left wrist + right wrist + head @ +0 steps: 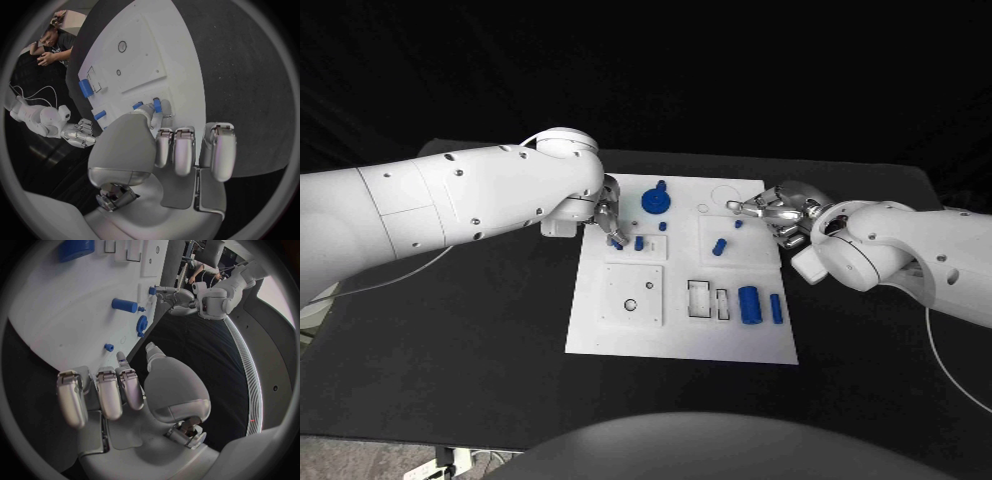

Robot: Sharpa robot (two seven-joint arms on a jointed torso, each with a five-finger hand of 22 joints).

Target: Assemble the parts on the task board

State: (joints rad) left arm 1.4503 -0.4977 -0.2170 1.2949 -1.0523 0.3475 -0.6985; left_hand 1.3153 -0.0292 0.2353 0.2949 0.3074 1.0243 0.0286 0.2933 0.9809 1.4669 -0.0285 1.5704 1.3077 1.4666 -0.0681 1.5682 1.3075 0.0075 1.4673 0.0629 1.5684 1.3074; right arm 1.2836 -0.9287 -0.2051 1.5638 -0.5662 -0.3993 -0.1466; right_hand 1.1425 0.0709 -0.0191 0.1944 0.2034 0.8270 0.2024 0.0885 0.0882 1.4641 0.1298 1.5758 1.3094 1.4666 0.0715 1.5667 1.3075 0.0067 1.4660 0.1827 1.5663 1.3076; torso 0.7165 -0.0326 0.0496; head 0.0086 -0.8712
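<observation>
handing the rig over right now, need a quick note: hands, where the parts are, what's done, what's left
Left hand: over the task board's far left corner, fingertips at a small blue peg; whether it grips it cannot be told.
Right hand: at the board's far right edge, fingers curled, nothing seen in it.
Parts: blue gear at the far middle; another peg beside the left hand's; a short cylinder and a small stud right of centre; a large cylinder and a slim bar lying at the near right.
Done: cannot tell which parts are seated.
Left: two rectangular slots beside the large cylinder are empty; those two parts lie loose.
</observation>
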